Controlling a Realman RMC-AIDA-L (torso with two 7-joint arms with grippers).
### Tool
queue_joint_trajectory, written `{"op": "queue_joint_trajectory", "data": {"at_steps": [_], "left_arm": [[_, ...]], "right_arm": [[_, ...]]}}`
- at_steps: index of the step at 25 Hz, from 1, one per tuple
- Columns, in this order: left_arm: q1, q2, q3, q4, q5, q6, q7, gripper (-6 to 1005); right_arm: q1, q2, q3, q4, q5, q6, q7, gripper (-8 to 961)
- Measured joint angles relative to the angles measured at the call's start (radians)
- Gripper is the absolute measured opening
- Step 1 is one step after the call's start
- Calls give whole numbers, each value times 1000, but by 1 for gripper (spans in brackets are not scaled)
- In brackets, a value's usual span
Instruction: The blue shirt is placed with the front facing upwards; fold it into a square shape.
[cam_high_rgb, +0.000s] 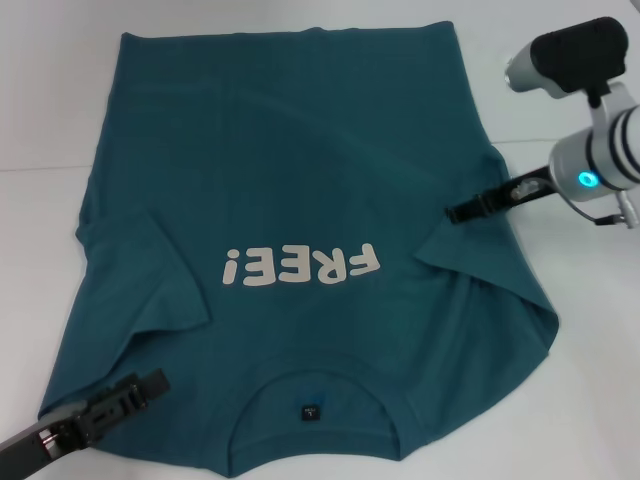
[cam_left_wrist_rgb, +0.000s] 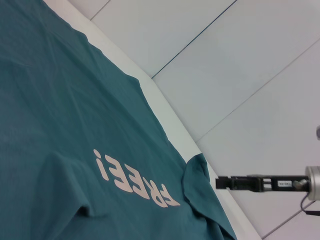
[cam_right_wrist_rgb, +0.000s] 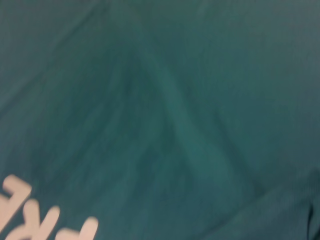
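Blue shirt (cam_high_rgb: 300, 200): lay front up across the middle of the white tabletop (cam_high_rgb: 560, 400), collar at the near edge, both sleeves folded inward.
Lettering (cam_high_rgb: 300, 266): white "FREE!" on the chest.
Right gripper (cam_high_rgb: 452, 212): at the shirt's right sleeve fold, touching the cloth; open or closed, cannot tell.
Left gripper (cam_high_rgb: 155, 382): over the near-left corner of the shirt; state likewise unclear.

A: What does the right arm (cam_high_rgb: 600, 150) look like?

B: A silver-white cylinder with a glowing cyan ring light, a black rounded housing above it, thin dark cables alongside, and a slim black right gripper (cam_high_rgb: 455, 212).

A: And the left gripper (cam_high_rgb: 155, 381)?

B: Black, blocky, ribbed, on a grey link.
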Motion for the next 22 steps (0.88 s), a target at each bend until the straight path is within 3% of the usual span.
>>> {"op": "queue_joint_trajectory", "data": {"at_steps": [7,10,13,17,22], "left_arm": [[0,0,-2,-1,0,0,-6,766],[0,1,-8,-1,0,6,-25,766],[-1,14,-13,18,8,21,-168,766],[7,34,-21,51,12,69,-368,765],[11,59,-57,110,60,104,-630,765]], "right_arm": [[-117,5,78,-254,117,-227,13,840],[-157,-9,108,-287,227,-343,11,841],[-201,-23,147,-292,345,-476,10,841],[-248,-24,174,-293,445,-602,11,841],[-257,-34,199,-287,461,-653,17,841]]}}
